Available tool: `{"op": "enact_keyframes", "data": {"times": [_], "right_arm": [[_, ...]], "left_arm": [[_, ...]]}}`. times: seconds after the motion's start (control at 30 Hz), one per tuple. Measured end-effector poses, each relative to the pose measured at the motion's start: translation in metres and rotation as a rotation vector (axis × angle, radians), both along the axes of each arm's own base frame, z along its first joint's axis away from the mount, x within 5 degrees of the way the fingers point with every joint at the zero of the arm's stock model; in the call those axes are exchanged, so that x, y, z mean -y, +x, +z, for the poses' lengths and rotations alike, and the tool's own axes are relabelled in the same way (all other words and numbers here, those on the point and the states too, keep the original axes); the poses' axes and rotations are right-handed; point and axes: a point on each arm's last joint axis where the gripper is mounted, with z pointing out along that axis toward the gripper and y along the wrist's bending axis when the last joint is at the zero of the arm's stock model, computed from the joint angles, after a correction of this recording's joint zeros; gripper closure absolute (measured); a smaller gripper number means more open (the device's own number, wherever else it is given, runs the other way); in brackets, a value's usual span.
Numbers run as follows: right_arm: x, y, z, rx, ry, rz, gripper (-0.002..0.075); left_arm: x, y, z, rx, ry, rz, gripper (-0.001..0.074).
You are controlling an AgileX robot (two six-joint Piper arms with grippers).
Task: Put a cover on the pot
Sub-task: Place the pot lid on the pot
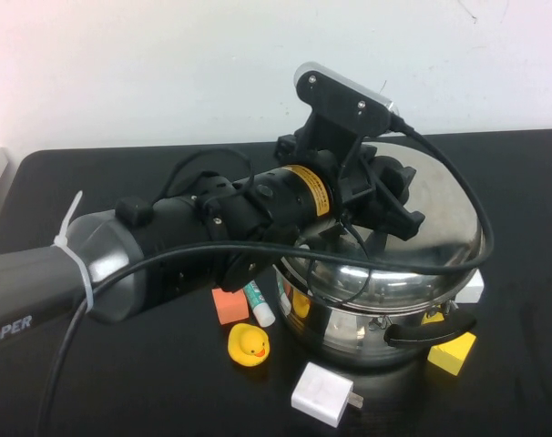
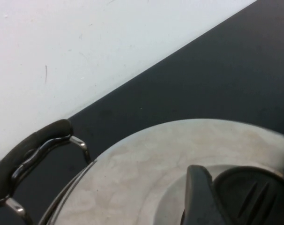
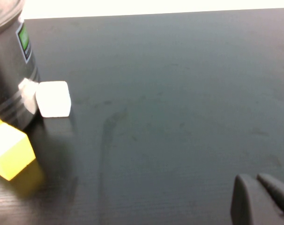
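- High view, left to right: my left arm reaches in from the left edge across the black table (image 1: 94, 382), and my left gripper (image 1: 385, 196) sits over the lid (image 1: 440, 205) at its centre.
- Lid and pot (image 1: 367, 323): the domed steel lid is just over the big steel pot, so I judge the covering all but done. What seems left is to seat the lid, let go of the knob and lift clear.
- Left wrist view: my left gripper (image 2: 217, 197) is down at the lid's black knob (image 2: 254, 194), one dark finger (image 2: 198, 192) against it. I cannot tell whether the jaws are clamped on the knob or slack beside it.
- Pot's place: it stands right of centre on the table, directly beneath my left gripper, with one black handle (image 1: 429, 328) facing the camera and another (image 2: 27, 152) showing in the left wrist view.
- Around its base, left to right: an orange block (image 1: 230, 305), a rubber duck (image 1: 249, 345), a white charger (image 1: 323, 393), a yellow block (image 1: 451, 352).
- Right wrist view: my right gripper (image 3: 261, 199) hovers low over bare table, well apart from the pot, its two dark fingertips pressed together and holding nothing.
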Motion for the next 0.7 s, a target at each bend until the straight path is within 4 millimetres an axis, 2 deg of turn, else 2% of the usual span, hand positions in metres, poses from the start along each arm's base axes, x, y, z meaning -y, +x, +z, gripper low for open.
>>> {"op": "enact_keyframes", "data": {"times": [0.33, 0.7], "right_arm": [[0.000, 0.000, 0.000, 0.000, 0.000, 0.000, 0.0728], [0.000, 0.000, 0.000, 0.000, 0.000, 0.000, 0.0728]], "left_arm": [[-0.016, 0.014, 0.000, -0.042, -0.054, 0.080, 0.0399], [-0.014, 0.012, 0.001, -0.044, -0.063, 0.076, 0.0400]]}}
